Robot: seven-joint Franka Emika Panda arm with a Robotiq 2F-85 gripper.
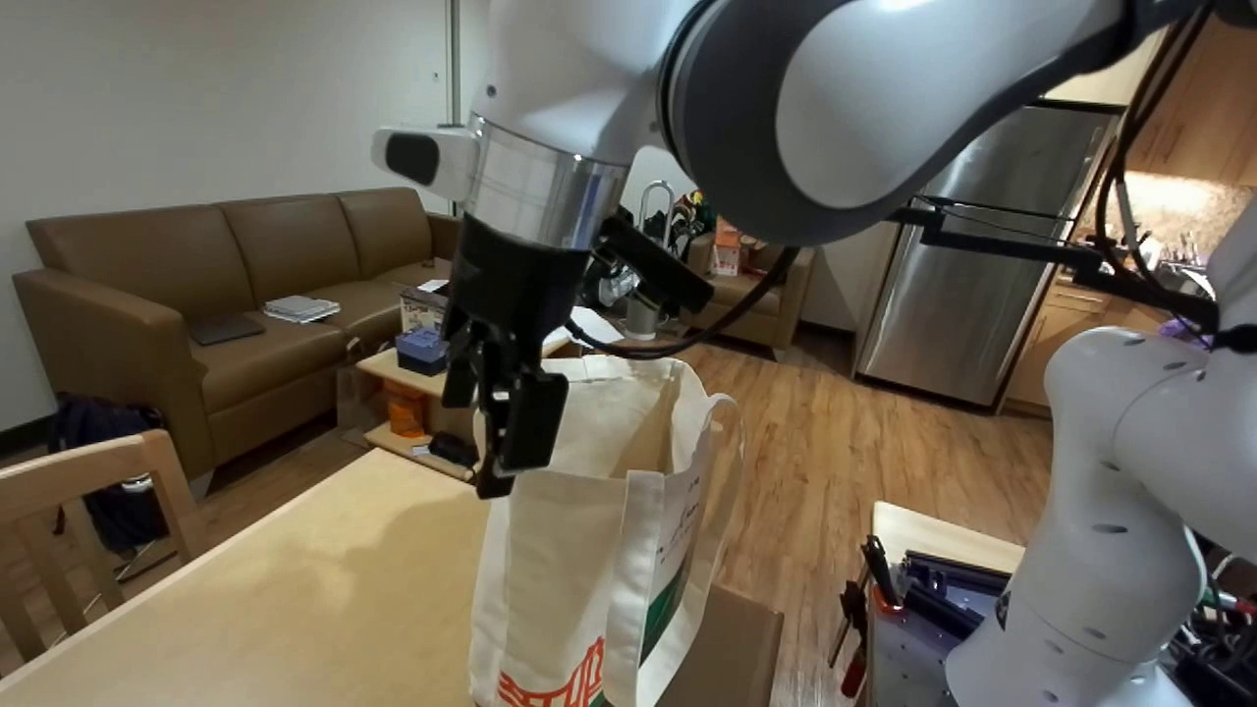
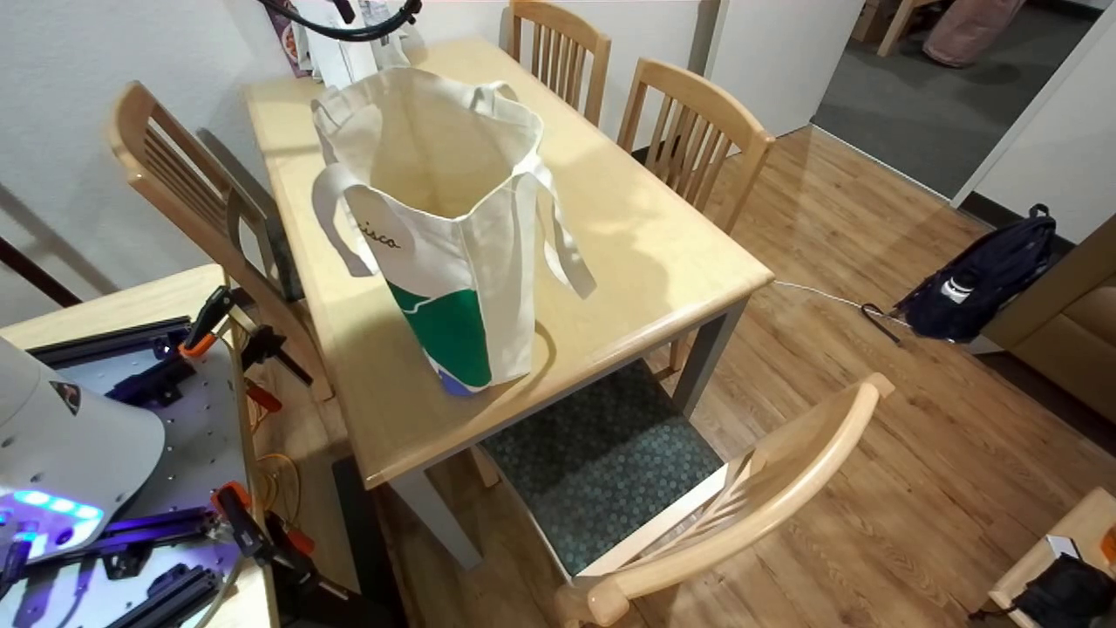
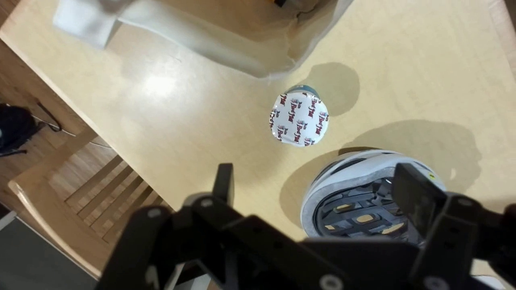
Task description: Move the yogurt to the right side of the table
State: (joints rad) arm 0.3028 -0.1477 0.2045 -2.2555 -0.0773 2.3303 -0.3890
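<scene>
You are working with the hand (image 3: 313, 177) apart, its two fingers (image 3: 223, 183) standing wide and holding nothing. Your coming move is turning on one relation: in the wrist view the yogurt (image 3: 299, 121) is lying on the bench (image 3: 201, 133) just beside the tote bag (image 3: 197, 40), on the tote bag's side of the hand and close to the middle line of the gap, so you are probably needing to reach toward the tote bag while lowering. From above its lid is looking round, so no long axis is steering your wrist. The helmet (image 3: 348, 195) is resting hollow side up, farther from the tote bag than the yogurt and showing between the fingers; you are perhaps risking a bump if you are coming down too far from the tote bag. Neither exterior view is showing the yogurt. Counting up, you are running one hand and facing one yogurt, one tote bag, one helmet and one bench, with four chairs (image 2: 602, 462) standing around it in an exterior view.
</scene>
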